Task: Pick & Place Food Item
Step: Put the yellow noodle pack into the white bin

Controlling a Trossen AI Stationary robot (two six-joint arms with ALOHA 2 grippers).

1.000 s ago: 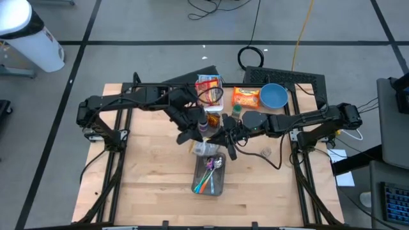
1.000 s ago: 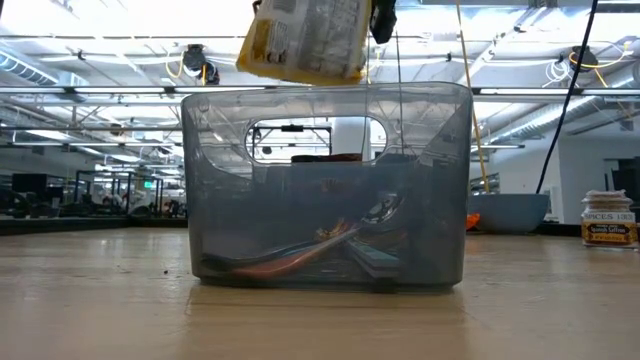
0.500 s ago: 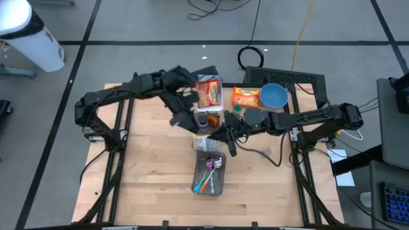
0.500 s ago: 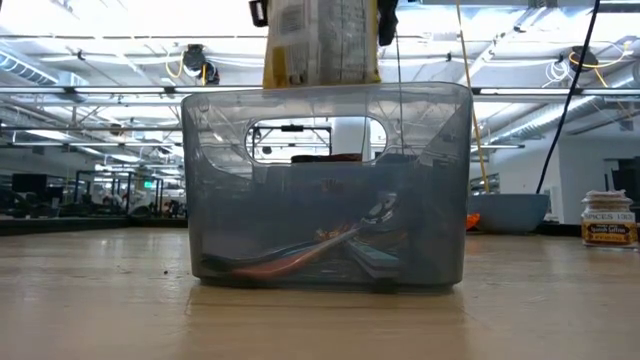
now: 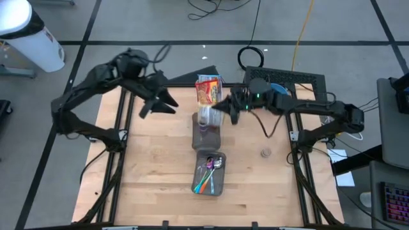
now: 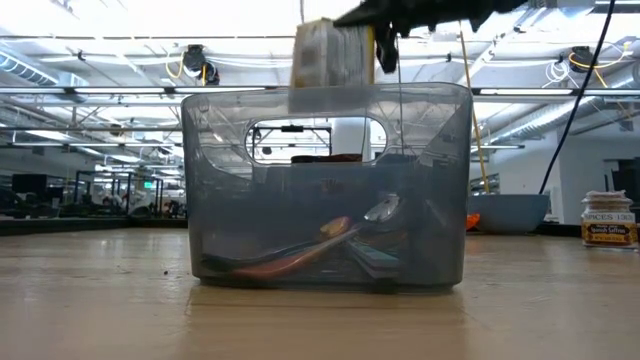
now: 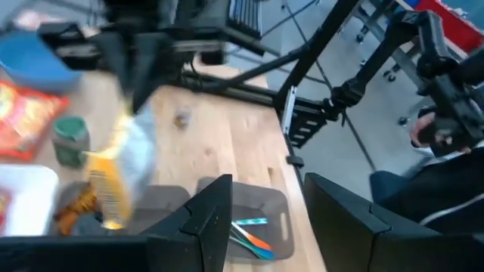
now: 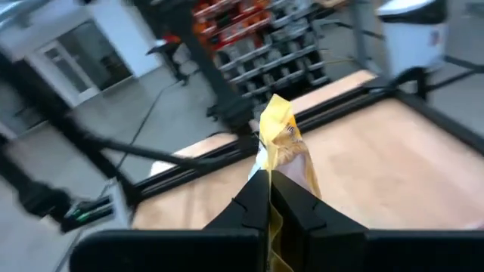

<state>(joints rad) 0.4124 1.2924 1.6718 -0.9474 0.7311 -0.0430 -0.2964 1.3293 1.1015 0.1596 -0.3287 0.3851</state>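
Pinched only at its top edge by the right end effector [image 8: 269, 198], the crinkly yellow-and-clear snack bag [image 8: 285, 155] dangling below could slip onto the wooden counter [image 5: 153, 166], while the left end effector [image 5: 160, 102] hangs spread and empty.

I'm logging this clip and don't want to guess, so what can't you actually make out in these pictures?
- Food packet: its print is blurred in the right wrist view and too small in the high view; the low view blurs it too.
- Grey bin: the tinted wall veils the utensils in the low view.
- Small round thing: too small to identify in the high view.
- Left gripper: only the open jaws show, nothing between them.
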